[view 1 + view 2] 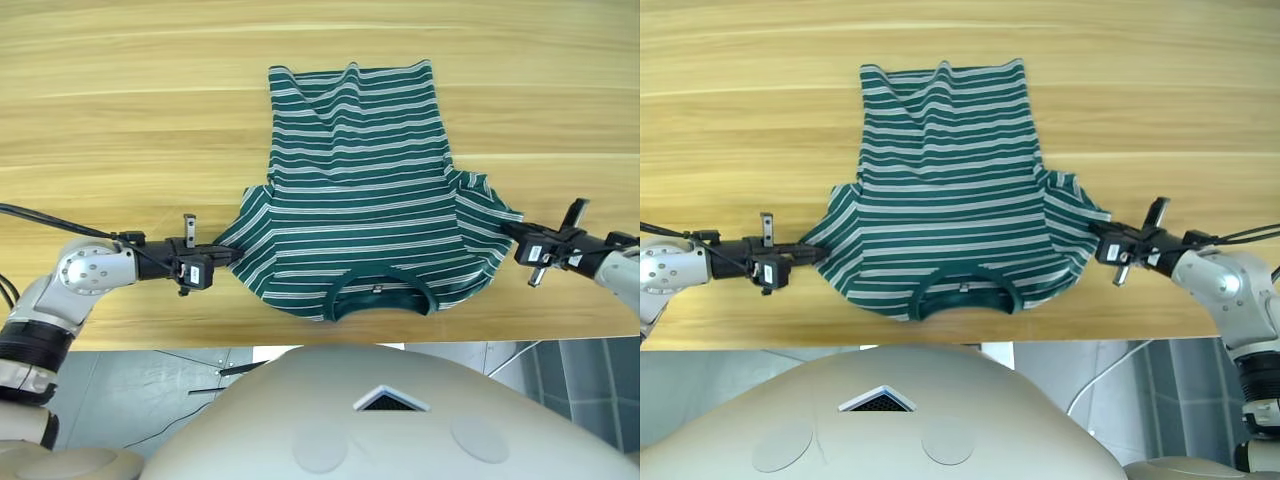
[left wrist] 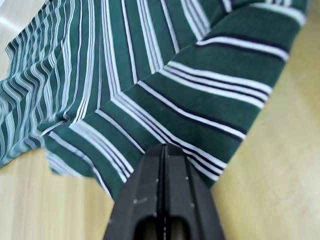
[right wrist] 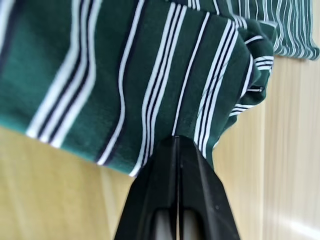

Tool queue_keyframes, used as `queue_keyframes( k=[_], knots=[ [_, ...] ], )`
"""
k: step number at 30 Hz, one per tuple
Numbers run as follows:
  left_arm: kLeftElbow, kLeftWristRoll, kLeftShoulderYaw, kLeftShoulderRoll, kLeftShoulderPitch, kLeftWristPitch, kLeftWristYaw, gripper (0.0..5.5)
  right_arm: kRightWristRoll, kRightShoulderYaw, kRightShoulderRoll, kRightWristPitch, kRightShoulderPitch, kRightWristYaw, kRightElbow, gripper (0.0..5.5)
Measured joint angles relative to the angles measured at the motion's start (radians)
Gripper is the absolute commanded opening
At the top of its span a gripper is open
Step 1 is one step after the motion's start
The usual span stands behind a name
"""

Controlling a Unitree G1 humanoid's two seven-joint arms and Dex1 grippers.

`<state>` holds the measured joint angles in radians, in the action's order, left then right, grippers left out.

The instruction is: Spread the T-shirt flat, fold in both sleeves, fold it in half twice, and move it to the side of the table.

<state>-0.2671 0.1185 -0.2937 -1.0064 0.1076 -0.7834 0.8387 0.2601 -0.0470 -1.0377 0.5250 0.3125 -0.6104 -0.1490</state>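
So the T-shirt (image 1: 360, 190) is on the table (image 1: 120, 120) with its collar (image 1: 382, 290) by the near edge, and I'd say we're at the sleeve stage. The left gripper (image 1: 228, 254) has its fingers pressed together on the tip of the left sleeve (image 1: 250, 235). The right gripper (image 1: 512, 232) pinches the right sleeve (image 1: 480, 215) the same way. Each sits just outside its own side of the shirt, probably to pull the sleeves taut before folding them in. Farther off, the body runs to a slightly rumpled hem (image 1: 350, 75).
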Motion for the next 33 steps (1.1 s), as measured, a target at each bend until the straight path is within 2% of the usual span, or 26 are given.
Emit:
queue_keyframes(
  k=[8, 18, 23, 28, 33],
  knots=[
    [-0.138, 0.161, 0.069, -0.027, -0.087, 0.021, -0.128, 0.01, -0.126, 0.019, 0.004, 0.062, 0.066, -0.066, 0.105, 0.00],
    [0.023, -0.125, 0.033, -0.027, 0.075, -0.063, 0.035, 0.01, -0.120, 0.044, 0.020, 0.047, 0.036, -0.065, 0.081, 0.00],
    [0.033, -0.155, 0.044, -0.031, 0.092, -0.079, 0.065, 0.01, -0.120, 0.044, 0.031, 0.046, 0.028, -0.067, 0.068, 0.00],
    [0.018, -0.145, 0.123, -0.059, 0.091, -0.084, 0.053, 0.01, -0.120, 0.044, 0.037, 0.046, 0.028, -0.068, 0.068, 0.00],
    [-0.012, -0.100, 0.146, -0.059, 0.087, -0.084, 0.036, 0.01, -0.171, 0.039, 0.041, 0.067, 0.040, -0.103, 0.131, 0.00]
  ],
)
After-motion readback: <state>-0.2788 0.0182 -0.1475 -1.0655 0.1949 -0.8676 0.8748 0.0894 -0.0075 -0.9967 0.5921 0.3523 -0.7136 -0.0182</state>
